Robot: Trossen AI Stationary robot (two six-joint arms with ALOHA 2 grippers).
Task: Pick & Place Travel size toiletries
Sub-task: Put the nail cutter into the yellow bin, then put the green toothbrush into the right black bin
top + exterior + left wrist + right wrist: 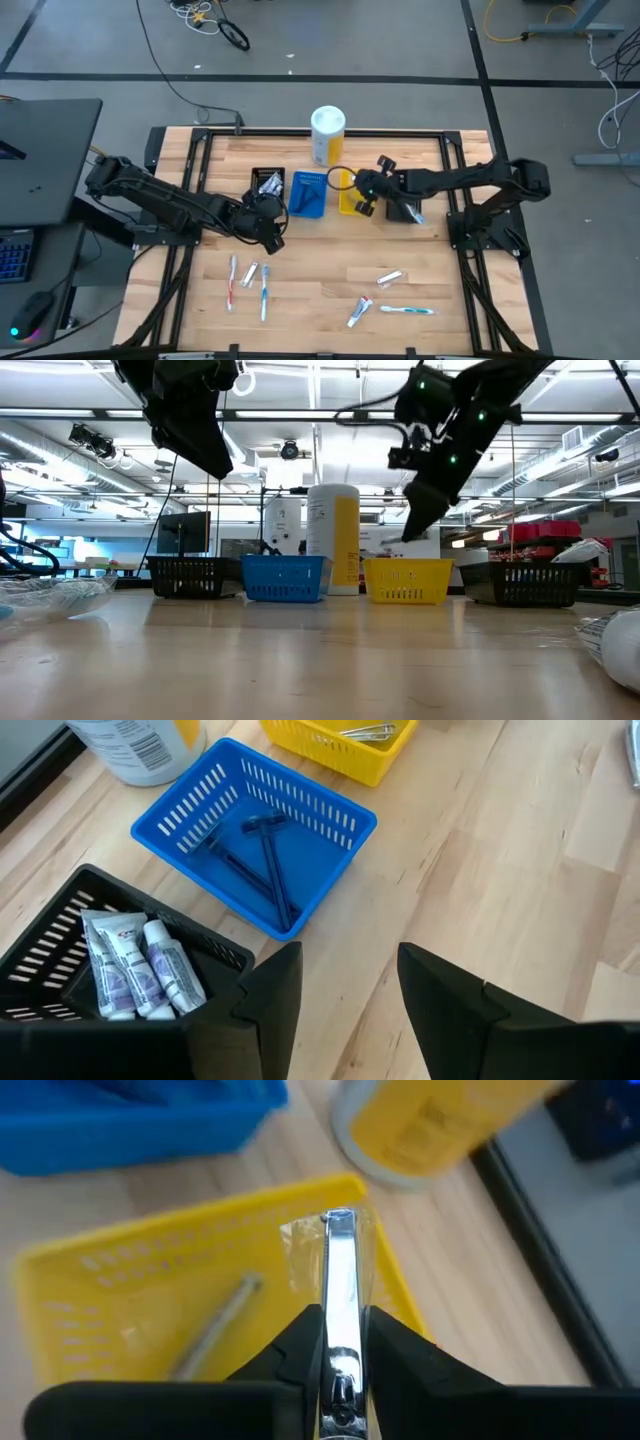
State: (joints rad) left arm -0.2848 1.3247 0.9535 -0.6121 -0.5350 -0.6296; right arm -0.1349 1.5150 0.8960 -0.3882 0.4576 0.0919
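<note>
Toiletries lie scattered on the pale wooden desk (330,265): slim toothbrushes (264,290) and small tubes (358,312) sit loose on the near planks, well apart from the bins. Three soft white tubes (140,965) are packed in the black mesh bin (60,935), and two dark blue razors (262,860) lie crossed in the blue slotted bin (330,815). The yellow bin (90,1265) already has a slim metal piece (215,1325) lying in it.

The right tool (340,1355) hangs above the yellow bin, its dark fingers pinched on a narrow shiny metal clipper (340,1295) in a clear crinkly wrapper, which points down toward the bin. In the level view that arm comes in at a slant over the yellow bin (405,582).

The left tool (350,990) hovers over bare wood just beside the black bin, its two blunt fingers spread with nothing between them.

A tall white-and-yellow canister (327,133) stands upright behind the bins, and a fourth black bin (525,582) sits at the right arm's side
</note>
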